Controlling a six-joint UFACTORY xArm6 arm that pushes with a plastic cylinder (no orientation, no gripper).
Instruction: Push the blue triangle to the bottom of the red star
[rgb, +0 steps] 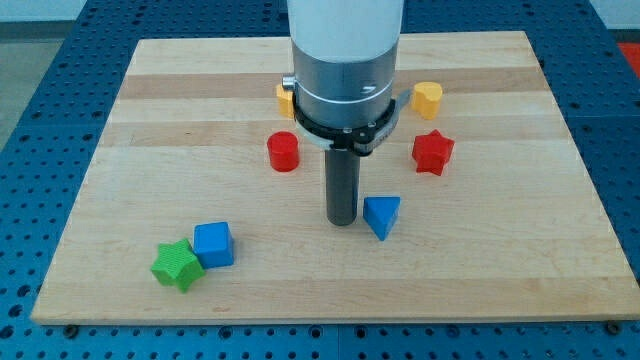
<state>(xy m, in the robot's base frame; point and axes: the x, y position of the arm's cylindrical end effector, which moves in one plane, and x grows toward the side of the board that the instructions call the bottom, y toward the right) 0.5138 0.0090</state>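
Observation:
The blue triangle (382, 215) lies on the wooden board (480, 260), below and to the left of the red star (432, 152). My tip (342, 221) stands just left of the blue triangle, very close to it or touching it. The red star sits at the view's right of centre, apart from both.
A red cylinder (283, 151) is left of the rod. A yellow heart (427, 99) is above the red star. A yellow-orange block (285, 98) is partly hidden behind the arm. A blue cube (213, 244) and a green star (177, 264) touch at the bottom left.

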